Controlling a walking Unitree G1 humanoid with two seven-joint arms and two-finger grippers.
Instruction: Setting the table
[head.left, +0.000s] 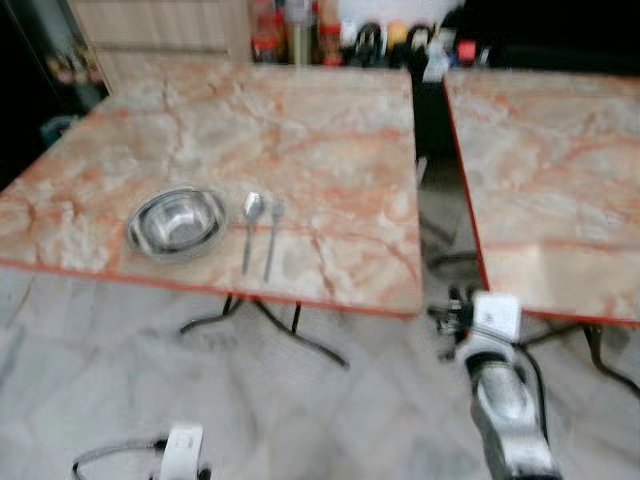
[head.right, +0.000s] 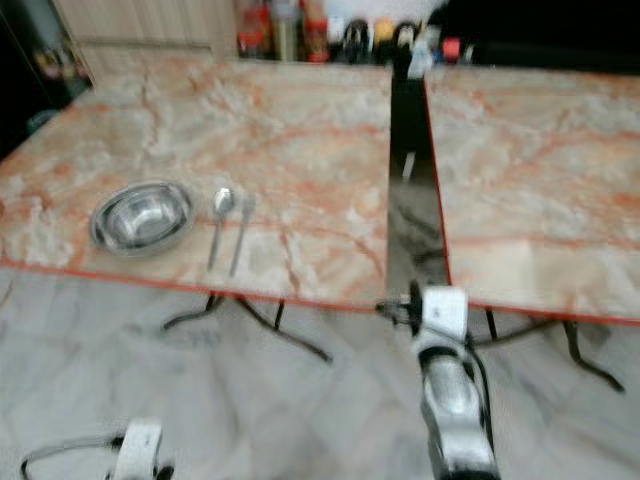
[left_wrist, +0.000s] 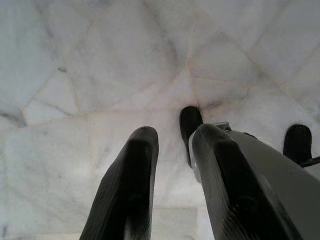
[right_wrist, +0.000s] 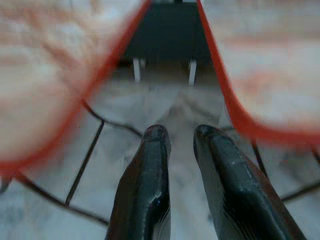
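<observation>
Bowl, spoon and fork already lie together near the front edge of the left table, the bowl to the left, the spoon just beside it and the fork next to the spoon, both with handles toward the robot. That place looks laid, so the step in hand seems to be moving on between settings: the robot stands back on the floor, facing the gap between the left table and the right table, whose visible top holds no dishes. The right gripper points into that gap, just above the level of the red table edges, its fingers a narrow slit apart with nothing between them. The left gripper hangs low, aimed at the floor, fingers likewise close together and empty. The next move probably calls for fetching more tableware, since neither gripper carries anything, and for steering clear of the black metal table legs that splay over the floor. Both tabletops are glossy pink-and-orange marble pattern with red rims; the floor is pale grey marble tile. Bottles and jars crowd along the far edge, blurred, against a dark background.
</observation>
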